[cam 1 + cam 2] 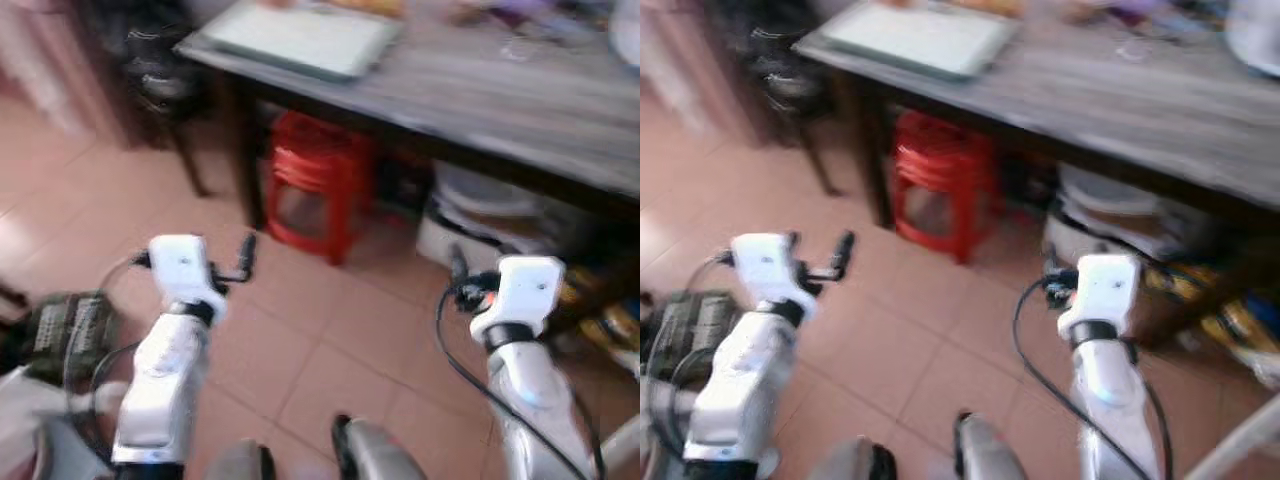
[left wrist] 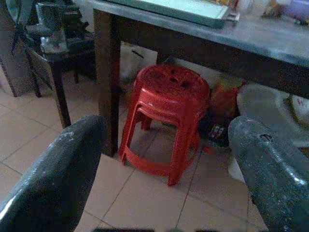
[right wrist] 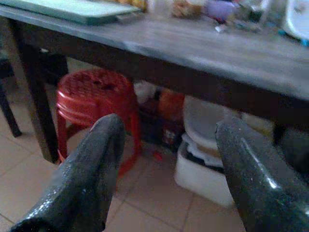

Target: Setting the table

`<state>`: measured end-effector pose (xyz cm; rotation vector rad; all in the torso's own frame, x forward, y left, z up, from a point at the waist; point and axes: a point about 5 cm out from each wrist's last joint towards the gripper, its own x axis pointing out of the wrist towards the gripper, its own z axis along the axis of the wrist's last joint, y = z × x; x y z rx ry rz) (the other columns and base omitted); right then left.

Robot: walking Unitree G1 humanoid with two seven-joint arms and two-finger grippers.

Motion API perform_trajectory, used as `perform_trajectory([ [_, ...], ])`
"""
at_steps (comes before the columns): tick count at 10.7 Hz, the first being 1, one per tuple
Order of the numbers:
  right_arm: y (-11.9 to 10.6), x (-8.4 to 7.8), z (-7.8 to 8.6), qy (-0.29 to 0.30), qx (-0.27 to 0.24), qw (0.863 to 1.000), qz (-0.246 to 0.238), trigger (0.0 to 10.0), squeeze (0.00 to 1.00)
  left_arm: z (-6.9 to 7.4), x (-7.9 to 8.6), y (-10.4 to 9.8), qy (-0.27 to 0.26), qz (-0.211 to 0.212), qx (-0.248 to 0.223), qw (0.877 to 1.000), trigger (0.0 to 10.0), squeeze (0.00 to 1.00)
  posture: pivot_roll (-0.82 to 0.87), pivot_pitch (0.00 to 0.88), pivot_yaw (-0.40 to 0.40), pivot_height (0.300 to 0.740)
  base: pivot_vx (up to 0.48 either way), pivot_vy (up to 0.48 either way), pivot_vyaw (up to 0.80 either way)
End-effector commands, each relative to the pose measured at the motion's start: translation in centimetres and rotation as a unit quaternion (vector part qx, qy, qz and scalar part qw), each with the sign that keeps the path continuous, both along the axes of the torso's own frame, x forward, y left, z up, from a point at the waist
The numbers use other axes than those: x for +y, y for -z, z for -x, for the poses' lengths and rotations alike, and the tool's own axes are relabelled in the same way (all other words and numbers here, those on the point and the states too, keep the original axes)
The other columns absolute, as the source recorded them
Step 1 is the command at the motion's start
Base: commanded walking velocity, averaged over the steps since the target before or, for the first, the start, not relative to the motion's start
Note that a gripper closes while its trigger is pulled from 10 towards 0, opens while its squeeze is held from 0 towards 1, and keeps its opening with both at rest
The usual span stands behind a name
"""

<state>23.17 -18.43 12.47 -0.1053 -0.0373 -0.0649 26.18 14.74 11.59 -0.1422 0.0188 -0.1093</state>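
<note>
Still short of the grey wooden bench (image 1: 520, 100), both jaws gape wide and empty: left gripper (image 2: 164, 193), right gripper (image 3: 166, 179). Its pale flat tray (image 1: 300, 38) lies near the corner; a careless reach could knock it onto the red plastic stool (image 2: 166, 116)

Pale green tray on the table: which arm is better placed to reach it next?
Probably the left. The pale green tray lies at the table's left end, ahead of the left end effector. The right end effector faces the table's middle. Both are open, empty and low.
</note>
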Motion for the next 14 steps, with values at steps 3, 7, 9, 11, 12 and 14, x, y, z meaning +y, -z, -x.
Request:
perform_trajectory([
  [3, -0.3, 0.3, 0.0, -0.002, -0.008, 1.000, 0.002, 10.0, 0.00, 0.0, -1.0, 0.0, 0.029, 0.016, 0.006, 0.999, 10.0, 0.00, -0.04, 0.148, 0.061, 0.740, 0.000, 0.000, -0.80],
  [7, -0.1, 0.3, 0.4, -0.008, -0.013, 1.000, 0.016, 10.0, 0.00, -0.1, -0.4, 0.4, 0.005, 0.008, 0.002, 1.000, 10.0, 0.00, -0.04, 0.125, 0.044, 0.740, 0.000, 0.000, -0.77],
  [9, 0.3, 0.2, 1.0, -0.009, -0.011, 1.000, 0.026, 10.0, 0.00, 0.6, 0.7, 1.2, -0.033, -0.007, -0.006, 0.999, 10.0, 0.00, -0.05, 0.078, 0.037, 0.740, 0.000, 0.000, 0.00],
  [11, 1.1, -0.8, 0.9, 0.023, -0.013, 0.999, 0.020, 10.0, 0.00, 0.5, 1.9, 1.8, -0.048, -0.033, -0.015, 0.998, 10.0, 0.00, -0.04, 0.035, 0.047, 0.740, 0.000, 0.000, 0.00],
  [12, 1.1, -0.5, 0.2, 0.017, -0.019, 0.999, 0.023, 10.0, 0.00, 0.3, 1.9, 1.9, -0.044, -0.041, -0.015, 0.998, 10.0, 0.00, -0.03, 0.025, 0.048, 0.740, 0.000, 0.000, 0.00],
  [14, 1.0, 0.0, -0.2, 0.000, -0.021, 0.999, 0.026, 10.0, 0.00, 0.0, 1.8, 1.6, -0.039, -0.049, -0.022, 0.998, 10.0, 0.00, -0.02, 0.050, 0.048, 0.740, 0.000, 0.000, 0.00],
])
